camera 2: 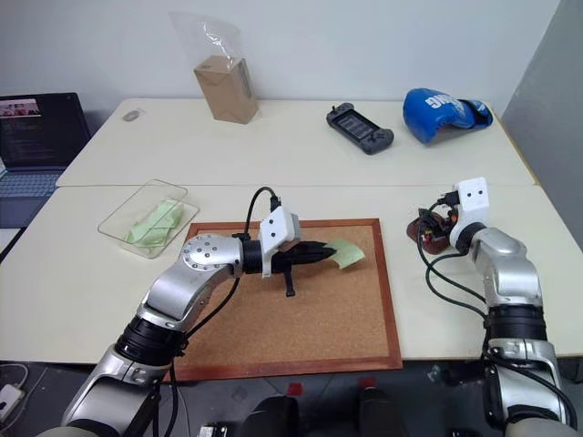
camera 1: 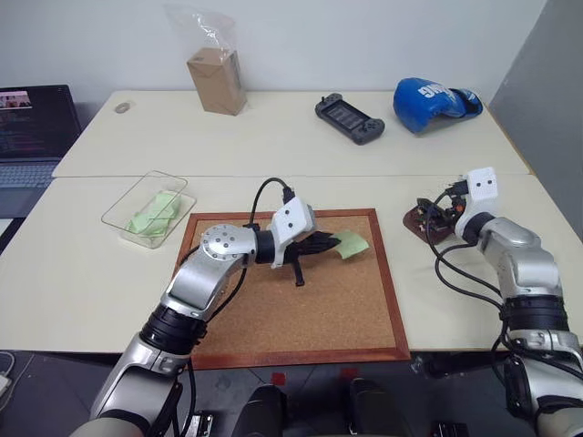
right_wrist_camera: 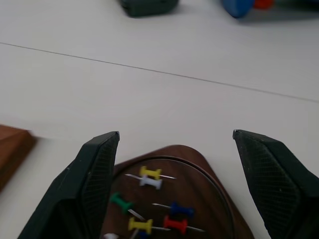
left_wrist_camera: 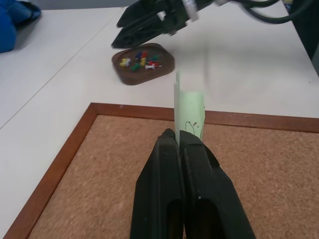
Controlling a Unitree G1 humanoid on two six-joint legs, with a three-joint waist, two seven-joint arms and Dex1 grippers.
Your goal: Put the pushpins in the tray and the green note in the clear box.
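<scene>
green note (left_wrist_camera: 190,112) stands edge-up in the clamped left claw (left_wrist_camera: 180,142), pointing right.

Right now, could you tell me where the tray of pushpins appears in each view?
Left eye: tray at right, under right gripper.
Right eye: tray, right of corkboard.
Left wrist: tray, beyond corkboard.
Right wrist: tray, between the fingers.
Landmark: corkboard.

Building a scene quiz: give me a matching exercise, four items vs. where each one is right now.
Items:
1. green note
2. pushpins
3. clear box
4. right gripper

Places:
A. lying in the tray
B. pinched in the shut left gripper over the corkboard
C. open above the tray
D. on the table left of the corkboard, green papers inside

Pairs: 1-B, 2-A, 3-D, 4-C
</scene>
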